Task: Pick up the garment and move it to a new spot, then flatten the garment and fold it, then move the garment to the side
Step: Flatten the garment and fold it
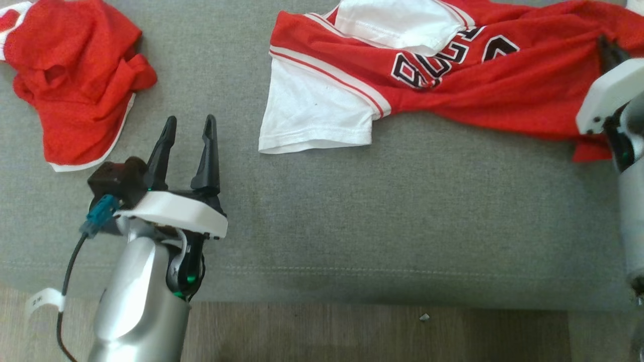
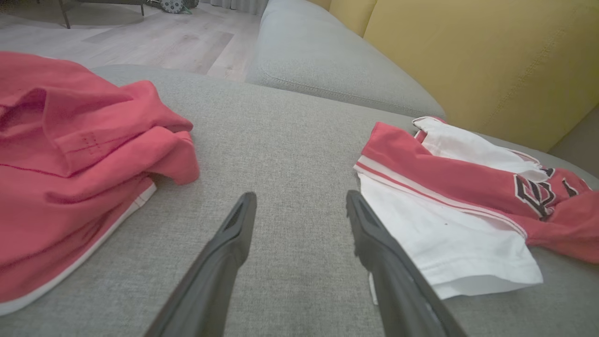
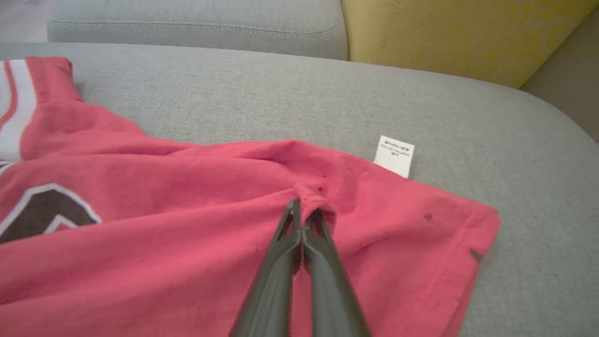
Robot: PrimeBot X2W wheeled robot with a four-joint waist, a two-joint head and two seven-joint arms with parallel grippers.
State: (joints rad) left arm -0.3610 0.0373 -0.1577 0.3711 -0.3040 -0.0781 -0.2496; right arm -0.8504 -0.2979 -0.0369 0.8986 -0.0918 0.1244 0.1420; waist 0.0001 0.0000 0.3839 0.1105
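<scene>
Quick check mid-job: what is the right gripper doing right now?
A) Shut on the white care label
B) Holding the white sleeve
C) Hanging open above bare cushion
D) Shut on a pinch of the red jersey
D: in the right wrist view the right gripper has its fingers pressed together on a small bunched fold of the red jersey, while the white care label lies apart from it.

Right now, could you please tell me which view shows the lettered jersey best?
The head view: most of the jersey lies across the sofa. The left wrist view gives its white sleeve end; the right wrist view its red hem end, pinched by the shut right gripper.
</scene>
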